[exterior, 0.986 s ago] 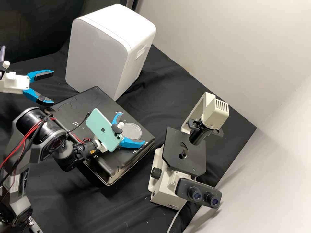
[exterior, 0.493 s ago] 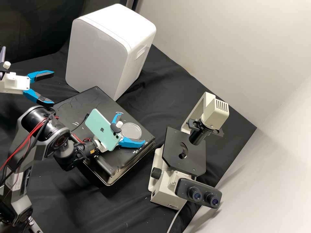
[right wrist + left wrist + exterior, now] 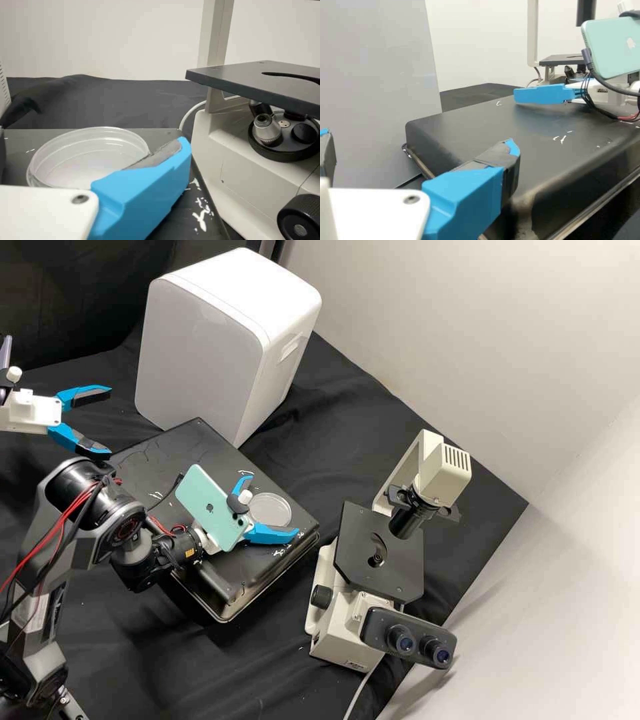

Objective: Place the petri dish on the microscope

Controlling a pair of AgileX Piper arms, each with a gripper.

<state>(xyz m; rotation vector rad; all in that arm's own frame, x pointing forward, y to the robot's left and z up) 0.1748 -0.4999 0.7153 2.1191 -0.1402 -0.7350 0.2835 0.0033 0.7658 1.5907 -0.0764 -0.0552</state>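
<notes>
2 right gripper [image 3: 272, 503] fingers [image 3: 270, 535] flank the petri dish [image 3: 275, 511].

One finger [image 3: 145, 190] of the right tool [image 3: 273, 505] hides part of the petri dish [image 3: 75, 160].

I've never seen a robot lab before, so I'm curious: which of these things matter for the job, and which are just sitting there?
For the job: petri dish, microscope, right gripper open around the dish.
Just there: white box, black tray under the dish, left gripper open off to the side.
</notes>
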